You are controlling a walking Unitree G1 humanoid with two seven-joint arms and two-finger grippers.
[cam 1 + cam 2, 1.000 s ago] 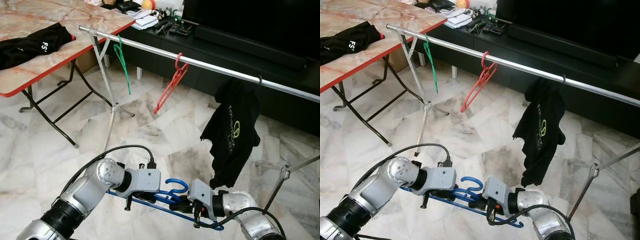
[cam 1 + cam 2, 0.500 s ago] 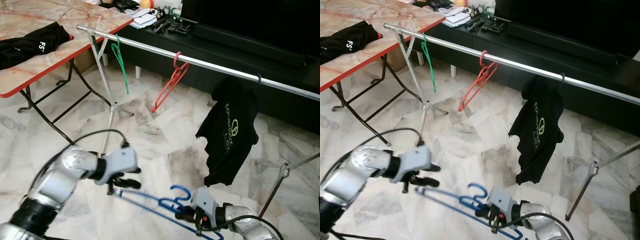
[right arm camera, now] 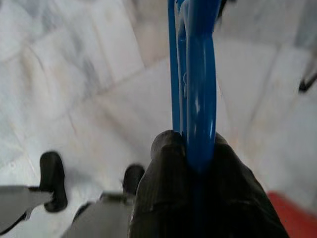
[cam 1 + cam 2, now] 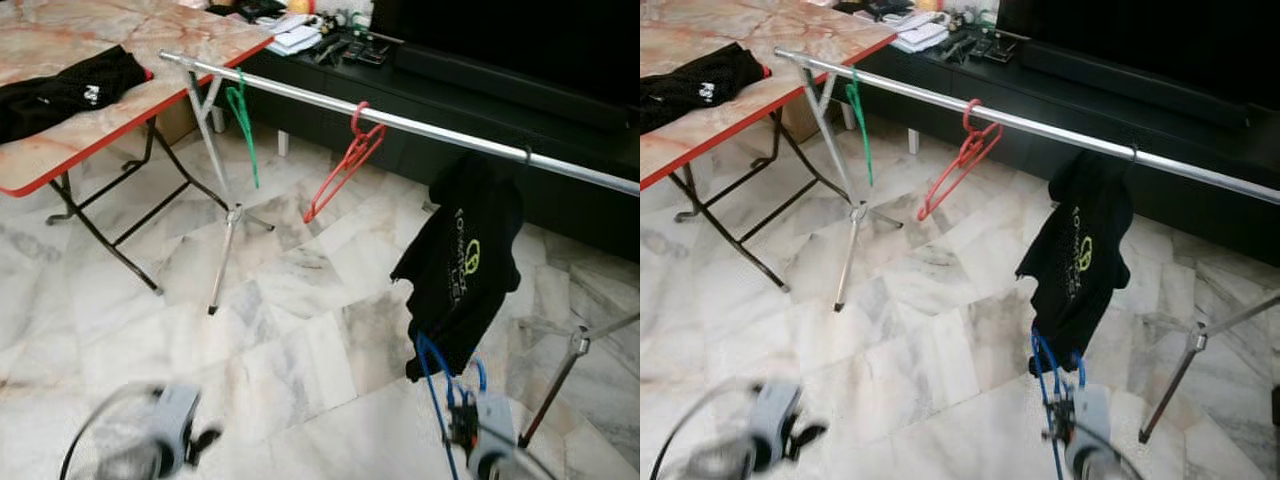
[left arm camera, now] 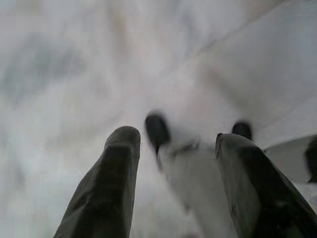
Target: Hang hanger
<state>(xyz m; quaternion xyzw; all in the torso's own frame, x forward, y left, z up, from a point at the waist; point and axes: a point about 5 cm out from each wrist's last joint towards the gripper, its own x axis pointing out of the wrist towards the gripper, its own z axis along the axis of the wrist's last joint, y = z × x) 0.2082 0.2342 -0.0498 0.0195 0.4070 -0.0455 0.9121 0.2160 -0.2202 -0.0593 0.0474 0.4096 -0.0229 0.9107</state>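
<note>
The blue hanger [image 4: 432, 380] stands nearly upright in front of the hem of a black T-shirt [image 4: 466, 262], below the silver rail [image 4: 420, 126]. My right gripper [image 4: 466, 428] is shut on it low at the right. In the right wrist view the black fingers [image 3: 163, 193] pinch the blue hanger [image 3: 199, 99] over the marble floor. My left gripper [image 4: 178, 446] is blurred low at the left, away from the hanger. Its fingers [image 5: 106, 188] stand open in the left wrist view, with nothing held.
A green hanger [image 4: 241, 112] and a red hanger [image 4: 345, 165] hang on the rail left of the shirt. The rail's tripod legs [image 4: 226, 240] stand on the marble floor. A folding table [image 4: 60, 150] with a black garment [image 4: 65, 88] is at the left. A dark TV cabinet [image 4: 480, 85] runs behind.
My left gripper has let go of the blue hanger and dropped to the lower left. The right gripper has swung the hanger upright and to the right, under the shirt.
</note>
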